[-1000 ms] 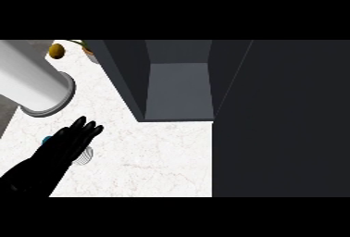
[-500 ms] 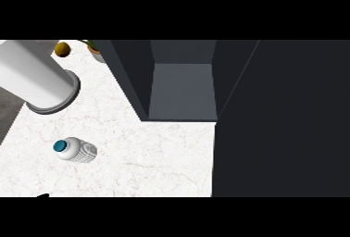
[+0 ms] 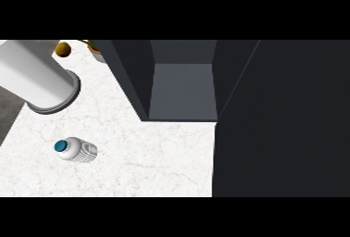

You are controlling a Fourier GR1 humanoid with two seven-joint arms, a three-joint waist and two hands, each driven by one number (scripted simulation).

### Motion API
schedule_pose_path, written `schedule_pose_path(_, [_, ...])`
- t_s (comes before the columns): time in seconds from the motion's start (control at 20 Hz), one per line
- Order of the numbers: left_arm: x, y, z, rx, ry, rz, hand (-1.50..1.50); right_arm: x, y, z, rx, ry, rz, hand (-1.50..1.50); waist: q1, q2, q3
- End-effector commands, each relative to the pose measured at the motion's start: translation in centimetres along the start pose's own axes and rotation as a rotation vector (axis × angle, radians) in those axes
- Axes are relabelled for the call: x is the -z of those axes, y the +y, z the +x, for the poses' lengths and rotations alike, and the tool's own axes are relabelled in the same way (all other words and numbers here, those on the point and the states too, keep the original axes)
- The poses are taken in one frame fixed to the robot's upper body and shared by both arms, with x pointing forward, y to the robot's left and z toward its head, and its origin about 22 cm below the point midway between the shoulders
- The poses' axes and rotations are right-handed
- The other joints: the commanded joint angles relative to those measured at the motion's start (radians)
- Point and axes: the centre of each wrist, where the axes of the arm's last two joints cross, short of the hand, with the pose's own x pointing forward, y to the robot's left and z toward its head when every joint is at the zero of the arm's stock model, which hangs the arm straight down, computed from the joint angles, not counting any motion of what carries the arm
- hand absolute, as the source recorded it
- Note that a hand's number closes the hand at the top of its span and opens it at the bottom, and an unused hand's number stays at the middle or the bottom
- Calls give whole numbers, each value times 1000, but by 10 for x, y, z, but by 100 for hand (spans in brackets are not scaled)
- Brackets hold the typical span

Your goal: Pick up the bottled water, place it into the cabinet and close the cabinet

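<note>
From the head view, the small white ribbed water bottle with a teal cap [image 3: 75, 150] stood on the white marble counter [image 3: 157, 162], well left of the open dark grey cabinet [image 3: 181, 97]. A large white cylinder [image 3: 37, 78] lay at upper left. Neither hand showed, so their state could not be told.
</note>
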Motion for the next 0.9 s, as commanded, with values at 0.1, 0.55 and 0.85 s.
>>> schedule_pose_path(0.1, [-32, 2, 22, -3, -31, -112, -150, -19, 9, 38, 53, -50, 26, -150, 1, -1, -1])
schedule_pose_path(0.55, [-44, 9, 38, -7, -18, -34, -150, -28, 4, 41, 67, -70, 41, -150, -21, 1, 0])
schedule_pose_path(0.85, [-49, 15, 24, 28, -62, 81, -150, -34, 7, 46, 62, -68, 65, -150, -39, 5, -1])
